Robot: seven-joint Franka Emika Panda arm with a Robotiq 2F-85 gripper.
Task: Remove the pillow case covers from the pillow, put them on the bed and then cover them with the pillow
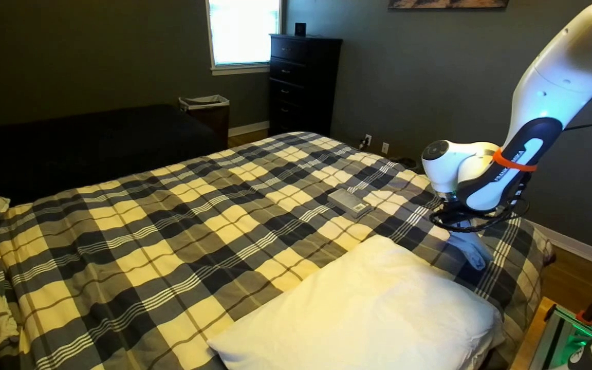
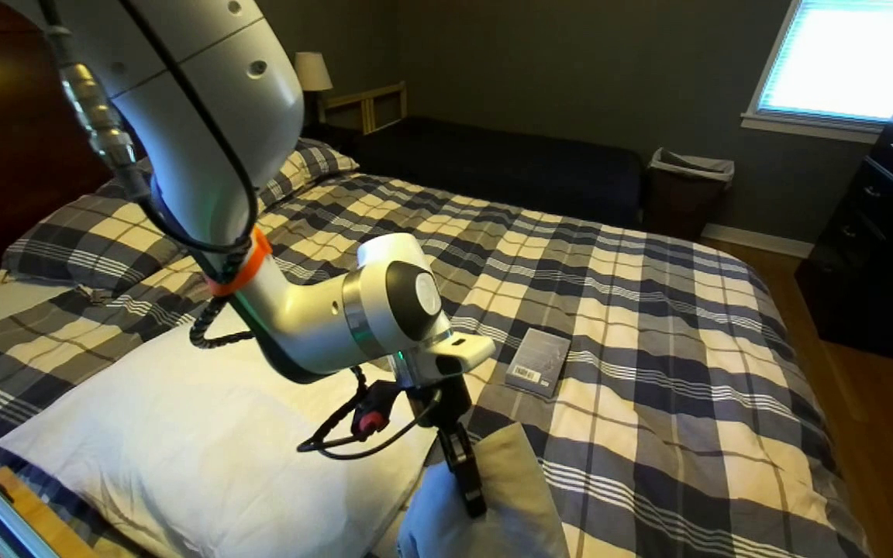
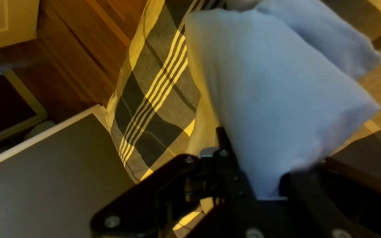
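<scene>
Beneath the Robotiq gripper (image 2: 473, 500), plaid-covered bed (image 1: 172, 216): by far the widest thing, stretching out past the gripper in both exterior views. Laying the pillow case covers (image 3: 276, 82) down here looks not yet done, since they are in the grip.

Beside the gripper, white pillow (image 1: 368, 318): plump and lying flat on the bed, near the covers; no cloth shows lying on the part of it in view. Covering with it is, I judge, the last step and wholly left to do.

In the grip, pillow case covers: pale grey-blue folded cloth, pinched at one end and fanning out beyond the jaws in the wrist view; in an exterior view they slant down over the bed near the pillow. Removal from the pillow looks done; placing seems the step in hand, and I cannot tell whether their lower end touches the bed.

Above the bed, Robotiq gripper: jaws drawn together and clamped on the covers, pointing downward. Letting go, once the cloth rests where it should, is left; after that would come taking hold of the pillow and drawing it over, likely a bulkier job.

Apart from the gripper, flat grey box (image 1: 350, 202): on the bed, its barcode (image 2: 525, 373) showing, touching neither cloth nor pillow; it appears to have no part in the task.
</scene>
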